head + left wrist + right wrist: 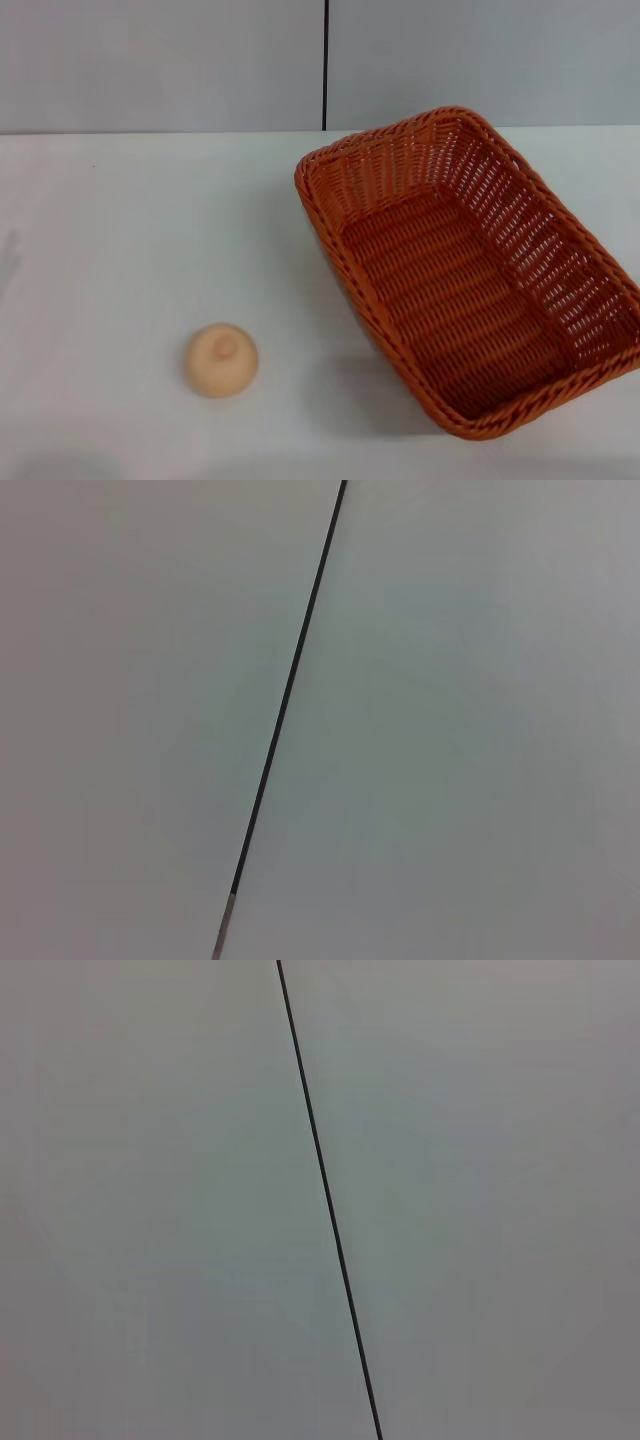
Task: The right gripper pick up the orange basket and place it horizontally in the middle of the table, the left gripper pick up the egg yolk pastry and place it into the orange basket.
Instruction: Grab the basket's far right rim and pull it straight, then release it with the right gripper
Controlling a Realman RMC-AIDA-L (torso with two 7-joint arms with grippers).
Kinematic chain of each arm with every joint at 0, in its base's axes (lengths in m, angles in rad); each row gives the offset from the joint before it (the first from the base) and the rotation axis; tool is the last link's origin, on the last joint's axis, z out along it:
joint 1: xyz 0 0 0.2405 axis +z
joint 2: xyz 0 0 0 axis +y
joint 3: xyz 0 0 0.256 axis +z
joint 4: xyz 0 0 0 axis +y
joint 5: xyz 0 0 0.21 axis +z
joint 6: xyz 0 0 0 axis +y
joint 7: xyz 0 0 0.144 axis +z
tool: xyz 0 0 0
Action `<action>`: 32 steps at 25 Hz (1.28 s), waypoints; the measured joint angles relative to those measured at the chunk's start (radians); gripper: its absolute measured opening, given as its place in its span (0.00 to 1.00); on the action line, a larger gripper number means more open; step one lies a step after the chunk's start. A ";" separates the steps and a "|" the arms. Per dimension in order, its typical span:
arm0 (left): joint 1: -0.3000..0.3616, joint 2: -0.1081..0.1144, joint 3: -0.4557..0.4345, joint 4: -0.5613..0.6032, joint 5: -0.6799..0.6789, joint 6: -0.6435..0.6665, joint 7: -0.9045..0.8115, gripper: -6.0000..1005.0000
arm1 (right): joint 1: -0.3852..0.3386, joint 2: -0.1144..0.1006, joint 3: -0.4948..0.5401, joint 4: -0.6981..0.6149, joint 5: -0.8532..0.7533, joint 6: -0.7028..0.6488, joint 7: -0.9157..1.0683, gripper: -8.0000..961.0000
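Observation:
The orange basket point(470, 270) rests empty on the white table point(130, 230), on the right side in the head view. It lies at an angle, its long side running from the far middle toward the near right edge. The egg yolk pastry point(221, 360) sits by itself on the near left part of the table, well apart from the basket. Neither gripper shows in any view. Both wrist views hold only a plain grey wall with a thin dark seam point(285, 700) point(325, 1190).
A grey wall point(160, 60) with a vertical dark seam stands behind the table's far edge. Bare white tabletop lies between the pastry and the basket and across the far left.

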State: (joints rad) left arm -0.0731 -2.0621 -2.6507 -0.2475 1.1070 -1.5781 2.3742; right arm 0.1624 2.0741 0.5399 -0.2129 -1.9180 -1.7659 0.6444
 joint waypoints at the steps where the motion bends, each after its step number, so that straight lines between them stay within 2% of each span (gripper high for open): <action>1: 0.001 0.000 0.000 -0.001 0.000 0.000 -0.001 0.84 | 0.000 0.000 0.000 0.000 0.000 0.000 0.000 0.79; 15: 0.011 0.002 0.000 0.001 -0.001 -0.002 -0.009 0.84 | 0.011 -0.002 -0.005 -0.005 -0.002 -0.013 0.015 0.79; 19: 0.000 0.002 0.001 -0.001 0.001 0.005 -0.010 0.84 | 0.025 -0.004 -0.034 -0.055 -0.004 -0.060 0.128 0.79; 25: -0.018 0.002 0.006 0.001 0.002 0.007 -0.010 0.84 | 0.096 0.000 -0.207 -0.303 -0.004 -0.092 0.468 0.79; 27: -0.020 0.002 0.008 0.001 0.003 0.007 -0.010 0.84 | 0.115 -0.001 -0.271 -0.398 -0.004 -0.092 0.608 0.79; 28: -0.020 0.002 0.008 0.001 0.003 0.007 -0.010 0.84 | 0.130 -0.002 -0.335 -0.496 -0.005 -0.086 0.749 0.79; 29: -0.021 0.002 0.008 0.001 0.003 0.009 -0.008 0.84 | 0.130 -0.002 -0.335 -0.496 -0.005 -0.086 0.749 0.79; 32: -0.020 0.002 0.009 0.001 0.004 0.012 -0.003 0.84 | 0.143 -0.006 -0.440 -0.649 -0.013 -0.072 0.961 0.79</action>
State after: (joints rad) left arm -0.0935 -2.0601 -2.6416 -0.2464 1.1112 -1.5661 2.3708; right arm 0.3052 2.0681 0.0999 -0.8617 -1.9305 -1.8374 1.6055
